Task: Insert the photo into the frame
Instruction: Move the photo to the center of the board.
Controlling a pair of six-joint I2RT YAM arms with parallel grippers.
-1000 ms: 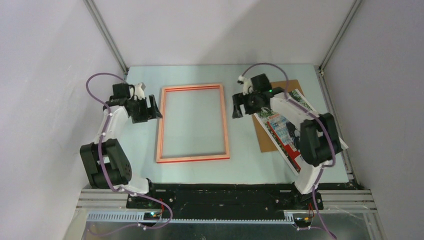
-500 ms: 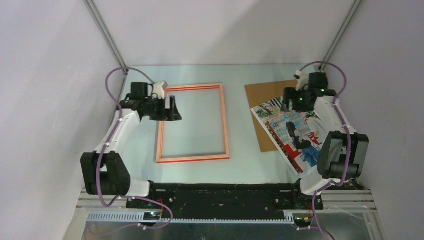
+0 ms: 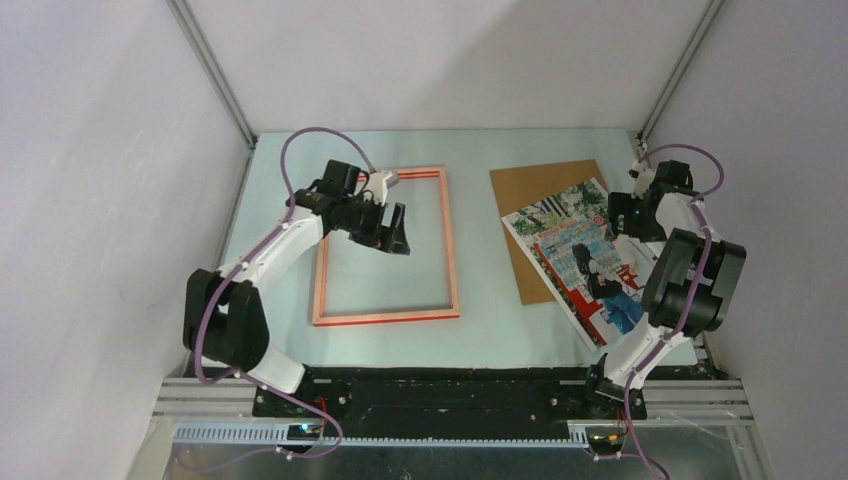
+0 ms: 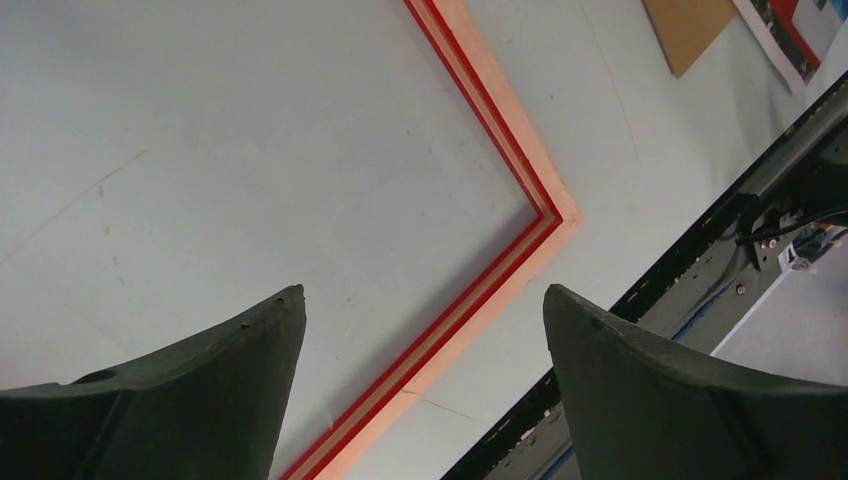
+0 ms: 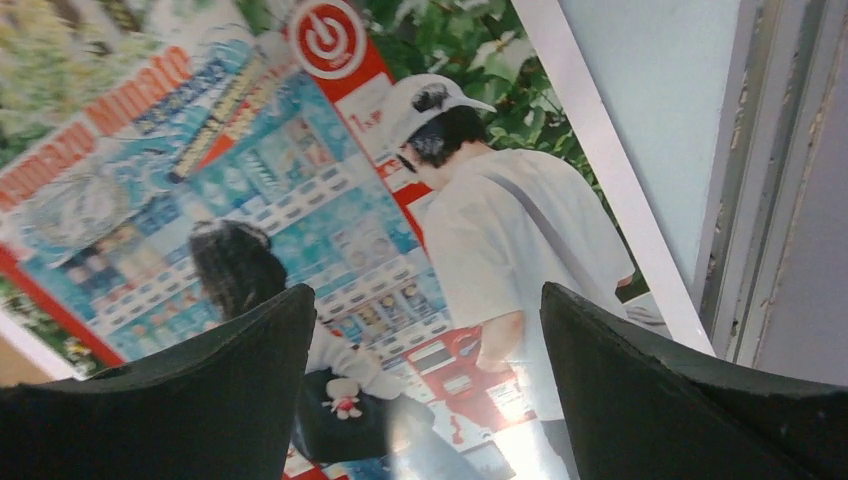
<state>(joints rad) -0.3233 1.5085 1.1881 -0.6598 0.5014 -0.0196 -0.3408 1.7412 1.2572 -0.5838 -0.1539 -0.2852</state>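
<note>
Seizing the photo: crease risk

Both hands stand wide and empty. Our right hand (image 3: pixel 625 212) hovers over the photo (image 3: pixel 585 255), which lies face up, partly on the brown board (image 3: pixel 530 185). Our left hand (image 3: pixel 392 228) hovers over the frame (image 3: pixel 449 245). Pinching flat paper may crease it or drag the board.

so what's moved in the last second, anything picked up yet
The left gripper swung right, from beside the frame to above its opening. The right gripper swung right too, from between frame and photo to over the photo's right edge. Both are open and empty. Frame, photo and brown board stayed put.
</note>
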